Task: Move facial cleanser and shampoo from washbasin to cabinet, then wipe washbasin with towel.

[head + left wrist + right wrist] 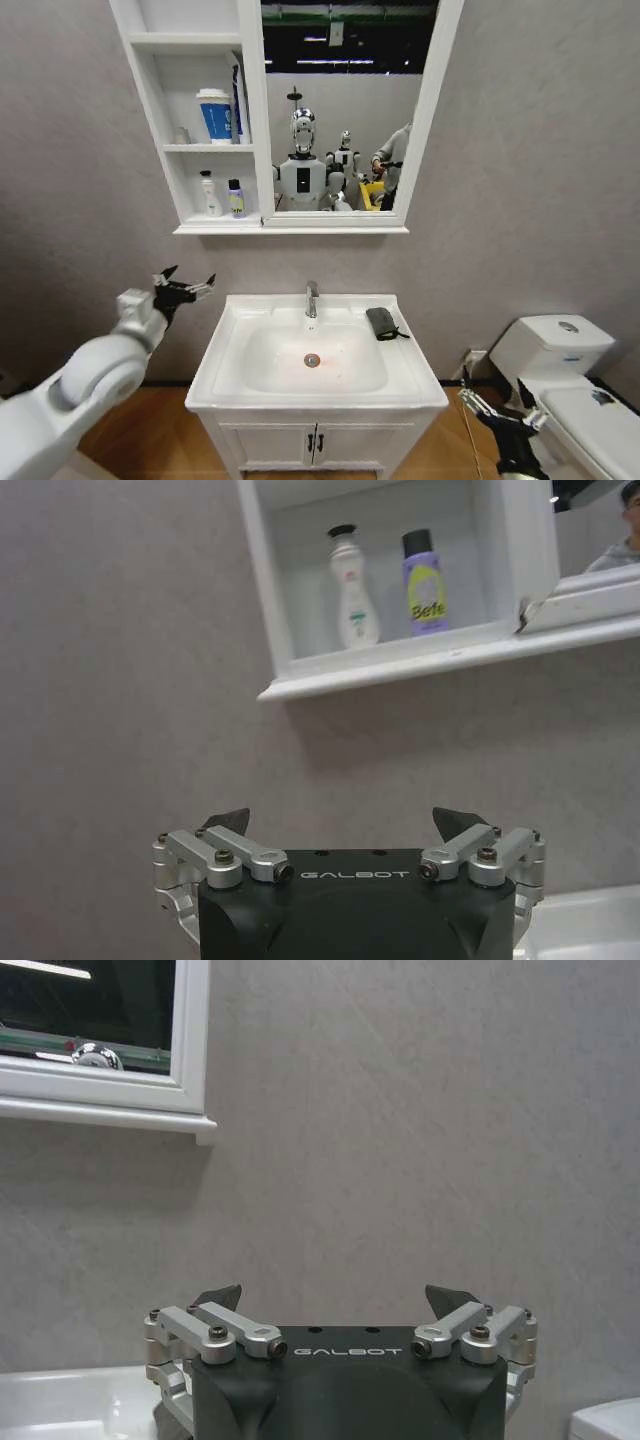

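A: Lower centre of the head view: white rectangular ceramic washbasin [232, 352] with red-ringed drain and chrome tap [312, 298]. On its rim, right of the tap: small dark grey folded towel [381, 322], lying flat, short loop toward the right.

B: Upper left of that view: white wall cabinet [153, 120] with open shelves beside the framed mirror [340, 105]. On the bottom shelf, upright and side by side, close together: white pump bottle [211, 194] and purple bottle with black cap [236, 198]. One shelf up: blue-and-white cup [215, 115].

A: Left gripper [190, 287] at middle left, in the air beside the basin's left edge, level with the tap. Jaws spread wide, holding nothing.

B: Right gripper [497, 406] at lower right, low between the vanity and the white toilet [560, 380]. Jaws likewise wide apart and empty.
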Tool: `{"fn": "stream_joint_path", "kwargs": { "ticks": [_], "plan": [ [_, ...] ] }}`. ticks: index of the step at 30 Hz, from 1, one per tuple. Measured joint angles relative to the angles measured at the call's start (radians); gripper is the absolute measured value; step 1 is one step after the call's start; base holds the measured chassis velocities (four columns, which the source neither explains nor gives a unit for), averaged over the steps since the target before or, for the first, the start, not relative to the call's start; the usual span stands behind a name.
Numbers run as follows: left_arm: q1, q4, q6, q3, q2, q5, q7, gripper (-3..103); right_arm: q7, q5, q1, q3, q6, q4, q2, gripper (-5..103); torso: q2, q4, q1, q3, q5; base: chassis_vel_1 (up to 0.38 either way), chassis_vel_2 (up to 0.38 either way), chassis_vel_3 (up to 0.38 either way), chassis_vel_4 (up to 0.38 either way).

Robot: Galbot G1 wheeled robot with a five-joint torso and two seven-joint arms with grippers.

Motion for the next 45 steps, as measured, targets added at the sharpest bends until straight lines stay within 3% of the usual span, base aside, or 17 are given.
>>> {"fn": "stream_joint_path", "kwargs": {
  "ticks": [1,3,4,5,6,7,9,13,20,24,27,30,31,34,35,39,45],
  "plan": [
    [0.0,0.0,0.0,0.0,0.0,0.0,0.0,100,0.0,0.0,0.0,0.0,0.0,0.0,0.0,100,0.0,0.0,0.0,0.0,0.0,0.0,0.0,0.0,0.0],
    [0.182,-0.064,-0.028,-0.067,-0.164,0.083,0.046,100,-0.016,0.062,0.006,0.001,-0.051,0.028,-0.028,100,0.0,0.0005,0.0,0.0,0.0,0.0,0.0,0.0,0.0],
    [0.182,-0.064,-0.028,-0.067,-0.164,0.083,0.046,100,-0.016,0.062,0.006,0.001,-0.051,0.028,-0.028,100,0.0,0.0005,0.0,0.0,0.0,0.0,0.0,0.0,0.0],
    [0.239,-0.095,-0.042,-0.079,-0.237,0.121,0.069,100,-0.032,0.096,0.009,0.0,-0.083,0.043,-0.044,100,0.0,0.0009,0.0,0.0,0.0,0.0,0.0,0.0,0.0],
    [0.239,-0.095,-0.042,-0.079,-0.237,0.121,0.069,100,-0.032,0.096,0.009,0.0,-0.083,0.043,-0.044,100,0.0,0.0009,0.0,0.0,0.0,0.0,0.0,0.0,0.0],
    [0.271,-0.115,-0.054,-0.08,-0.285,0.15,0.082,100,-0.05,0.123,0.012,-0.001,-0.108,0.054,-0.061,100,0.0,0.0006,0.0,0.0,0.0005,0.0,0.0,0.0,0.0],
    [0.326,-0.128,-0.072,-0.04,-0.372,0.229,0.103,100,-0.077,0.183,0.02,-0.009,-0.169,0.073,-0.104,100,0.0,0.0001,0.0,0.0,0.0,0.0,0.0,0.0,0.0],
    [0.347,-0.128,-0.077,0.048,-0.451,0.317,0.115,100,-0.082,0.203,0.028,-0.02,-0.226,0.086,-0.123,100,0.0,-0.0001,0.0,0.0,0.0,0.0,0.0,0.0,0.0],
    [0.343,-0.123,-0.072,0.089,-0.479,0.347,0.115,100,-0.106,0.147,0.028,-0.035,-0.199,0.067,-0.116,100,0.0,-0.0003,0.0,0.0,0.0,0.0,0.0,0.0,0.0],
    [0.34,-0.121,-0.07,0.09,-0.477,0.346,0.113,100,-0.103,0.156,0.081,-0.044,-0.209,0.024,-0.155,100,0.0,-0.0004,0.0,0.0,0.0,0.0,0.0,0.0,0.0],
    [0.338,-0.12,-0.07,0.09,-0.475,0.344,0.112,100,-0.064,0.206,0.181,-0.069,-0.274,-0.041,-0.227,100,0.0,-0.0005,0.0,0.0,0.0003,0.0,0.0,0.0,0.0],
    [0.336,-0.119,-0.069,0.091,-0.473,0.341,0.111,100,0.007,0.336,0.399,-0.139,-0.387,-0.161,-0.342,100,0.0,0.0002,0.0,0.0,0.0,0.0,0.0,0.0,0.0],
    [0.336,-0.119,-0.069,0.091,-0.473,0.341,0.111,100,0.007,0.336,0.399,-0.139,-0.387,-0.161,-0.342,100,0.0,0.0002,0.0,0.0,0.0,0.0,0.0,0.0,0.0],
    [0.334,-0.118,-0.069,0.091,-0.471,0.339,0.111,100,0.025,0.388,0.622,-0.256,-0.425,-0.328,-0.404,100,0.0,0.0,0.001,0.0,0.0002,0.0,0.0,0.0,0.0],
    [0.334,-0.118,-0.069,0.091,-0.471,0.339,0.111,100,0.025,0.388,0.622,-0.256,-0.425,-0.328,-0.404,100,0.0,0.0,0.001,0.0,0.0002,0.0,0.0,0.0,0.0],
    [0.333,-0.118,-0.068,0.091,-0.47,0.338,0.11,100,0.008,0.388,0.893,-0.435,-0.432,-0.548,-0.41,100,0.0,0.0003,0.001,0.0,-0.0001,0.0,0.0,0.0,0.0],
    [0.332,-0.117,-0.068,0.092,-0.469,0.337,0.11,100,-0.014,0.341,1.069,-0.599,-0.439,-0.764,-0.362,100,0.0,0.0001,0.001,0.001,0.0,0.0,0.0,0.0,0.0]
  ]
}}
